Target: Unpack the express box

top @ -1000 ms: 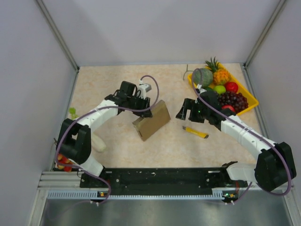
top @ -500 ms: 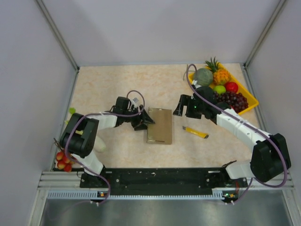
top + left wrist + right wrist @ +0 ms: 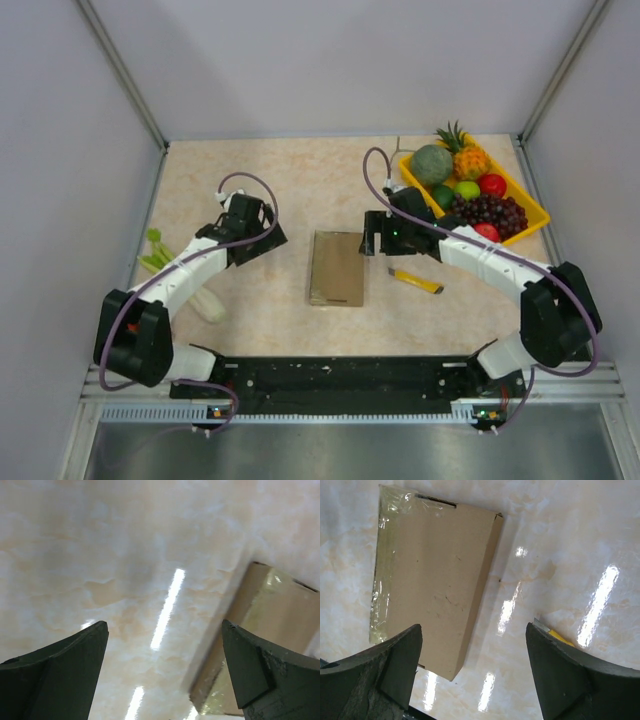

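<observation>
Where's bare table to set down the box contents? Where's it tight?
Free: the back strip behind the express box, between left gripper and fruit tray; the near strip between box and base rail. Tight: right side, with right gripper, utility knife, tray.

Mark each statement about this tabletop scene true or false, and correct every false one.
1. The express box lies flat on the table. True.
2. The left pincer is clamped on the box. False: it is open and holds nothing, apart from the box, on the box's left.
3. A yellow cutter lies on the table to the right of the box. True.
4. The fruit tray sits in the near left corner. False: it is in the far right corner.
5. The right pincer is open, by the box's far right corner. True.
</observation>
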`<action>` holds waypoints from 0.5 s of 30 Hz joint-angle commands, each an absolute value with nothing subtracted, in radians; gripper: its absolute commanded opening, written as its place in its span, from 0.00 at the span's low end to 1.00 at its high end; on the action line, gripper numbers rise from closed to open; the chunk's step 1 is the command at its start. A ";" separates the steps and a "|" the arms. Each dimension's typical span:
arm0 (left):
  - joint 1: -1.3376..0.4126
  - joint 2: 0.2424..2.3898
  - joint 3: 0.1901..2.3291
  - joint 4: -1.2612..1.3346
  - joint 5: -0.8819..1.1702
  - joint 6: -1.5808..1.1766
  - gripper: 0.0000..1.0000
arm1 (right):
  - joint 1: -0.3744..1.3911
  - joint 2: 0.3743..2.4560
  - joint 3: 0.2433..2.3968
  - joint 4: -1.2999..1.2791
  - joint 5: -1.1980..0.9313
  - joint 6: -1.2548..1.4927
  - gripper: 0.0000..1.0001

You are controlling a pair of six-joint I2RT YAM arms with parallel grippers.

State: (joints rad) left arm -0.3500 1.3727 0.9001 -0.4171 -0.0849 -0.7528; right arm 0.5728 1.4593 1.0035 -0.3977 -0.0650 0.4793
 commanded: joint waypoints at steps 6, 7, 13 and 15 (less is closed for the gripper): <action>-0.351 1.267 0.862 -0.398 -0.090 -0.560 0.88 | 0.615 1.488 1.058 -0.339 -0.023 0.495 0.73; -0.351 1.276 0.858 -0.370 -0.018 -0.549 0.85 | 0.615 1.496 1.058 -0.319 -0.041 0.506 0.69; -0.380 1.463 0.808 -0.177 0.455 -0.581 0.58 | 0.649 1.592 1.083 -0.304 -0.094 0.532 0.49; -0.400 1.529 0.810 -0.149 0.480 -0.584 0.55 | 0.663 1.614 1.086 -0.308 -0.072 0.522 0.49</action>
State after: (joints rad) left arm -0.3714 1.4357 0.8337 -0.2707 0.2615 -0.5915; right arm 0.6231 1.5791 1.0382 -0.3370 -0.0696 0.5182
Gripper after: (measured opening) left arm 0.573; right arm 0.494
